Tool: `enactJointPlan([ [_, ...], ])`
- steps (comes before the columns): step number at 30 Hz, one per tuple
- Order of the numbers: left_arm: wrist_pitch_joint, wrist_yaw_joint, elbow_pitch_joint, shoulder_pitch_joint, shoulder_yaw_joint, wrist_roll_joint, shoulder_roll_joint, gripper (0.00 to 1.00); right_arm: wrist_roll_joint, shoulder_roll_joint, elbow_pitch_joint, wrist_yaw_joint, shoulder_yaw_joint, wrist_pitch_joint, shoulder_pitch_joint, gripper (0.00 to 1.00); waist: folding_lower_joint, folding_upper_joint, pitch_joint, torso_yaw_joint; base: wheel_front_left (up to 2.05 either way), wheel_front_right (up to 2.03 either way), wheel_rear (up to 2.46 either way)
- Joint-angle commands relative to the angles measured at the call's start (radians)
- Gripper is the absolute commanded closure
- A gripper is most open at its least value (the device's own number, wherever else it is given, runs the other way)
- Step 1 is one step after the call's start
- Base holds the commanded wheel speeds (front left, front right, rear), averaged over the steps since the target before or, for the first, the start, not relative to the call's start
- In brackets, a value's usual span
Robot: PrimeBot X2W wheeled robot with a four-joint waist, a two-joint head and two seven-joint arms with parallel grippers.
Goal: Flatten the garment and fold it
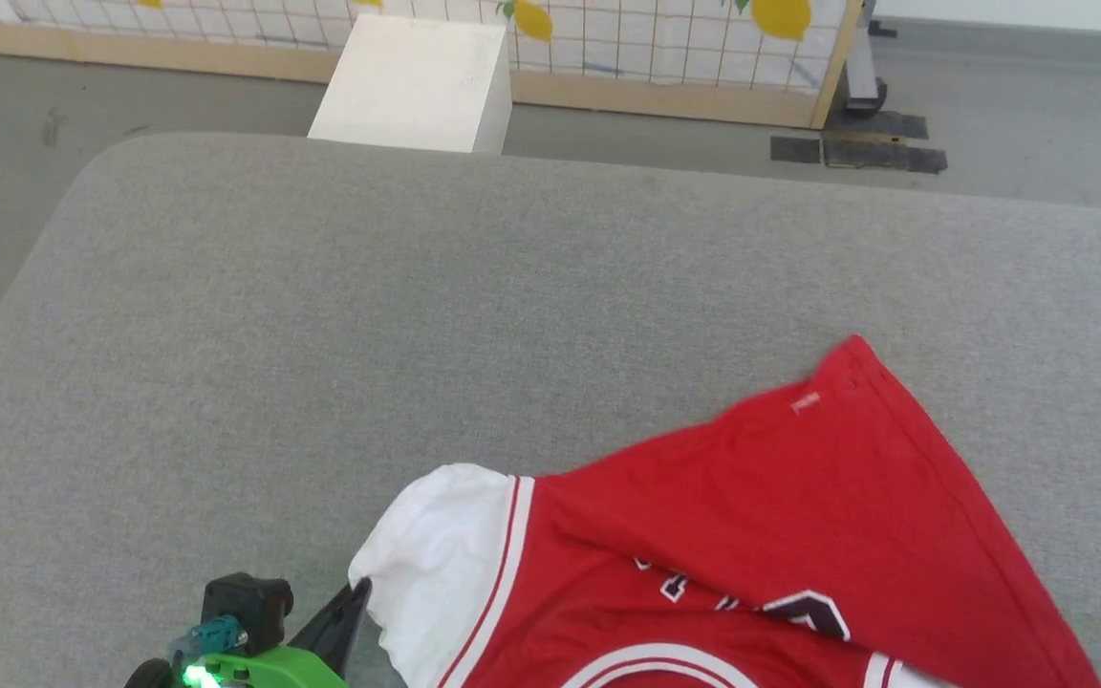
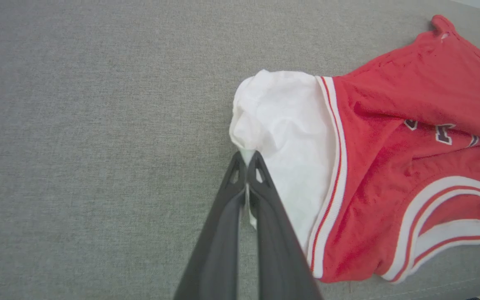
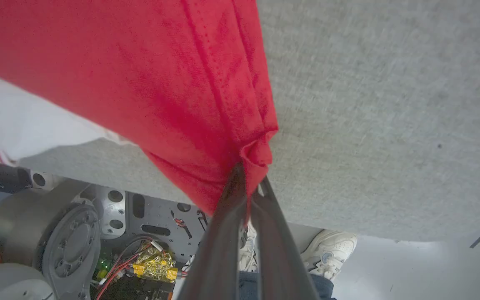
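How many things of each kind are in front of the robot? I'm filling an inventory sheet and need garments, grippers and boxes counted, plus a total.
garment: 1
grippers: 2 (left gripper, right gripper)
white box: 1
Total: 4

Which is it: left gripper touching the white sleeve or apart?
Touching. Left wrist view: left gripper pinches the white sleeve of the garment between shut jaws.

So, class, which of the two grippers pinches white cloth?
The left gripper, shut on the white sleeve of the garment; the right gripper is shut on a red edge instead.
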Motion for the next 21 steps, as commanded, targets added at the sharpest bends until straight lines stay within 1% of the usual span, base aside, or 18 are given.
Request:
enactJointPlan([
  [1,-0.009,0.004,0.007,-0.012,-0.001,0.005,-0.004,1.0,-0.018,0.02,-0.01,-0.002,-0.011,0.006,0.024,1.0,0.0001,-0.0001,-0.003,0.0,0.0,0.0,0.0],
  [5,-0.016,0.003,0.017,-0.024,-0.008,0.008,-0.012,1.0,-0.044,0.072,-0.01,-0.002,-0.016,0.01,0.065,1.0,0.0001,-0.0001,-0.004,0.005,0.0,0.0,0.0],
  [9,-0.018,0.002,0.02,-0.032,-0.017,0.01,-0.016,1.0,-0.062,0.095,0.0,-0.002,-0.025,-0.007,0.065,1.0,0.0001,-0.0001,-0.003,0.01,0.0,0.0,0.0],
  [10,-0.018,0.002,0.02,-0.033,-0.018,0.01,-0.016,1.0,-0.069,0.097,-0.002,-0.002,-0.029,-0.018,0.057,0.96,0.0001,-0.0001,-0.003,0.01,0.0,0.0,0.0],
  [11,-0.019,0.002,0.02,-0.033,-0.018,0.01,-0.015,1.0,-0.074,0.098,-0.004,-0.002,-0.033,-0.032,0.046,0.0,0.0001,-0.0001,-0.002,0.011,0.0,0.0,0.0],
  [16,-0.024,0.006,0.015,-0.033,-0.014,0.009,-0.009,1.0,-0.062,0.071,-0.049,-0.002,-0.029,-0.038,-0.016,0.0,0.0001,-0.0001,0.002,0.022,0.0,0.0,0.0],
  [21,-0.022,0.012,-0.02,-0.045,-0.018,0.014,-0.01,1.0,-0.05,0.056,-0.109,-0.002,-0.022,-0.034,-0.153,0.0,0.0001,-0.0001,0.029,0.05,0.0,0.0,0.0],
])
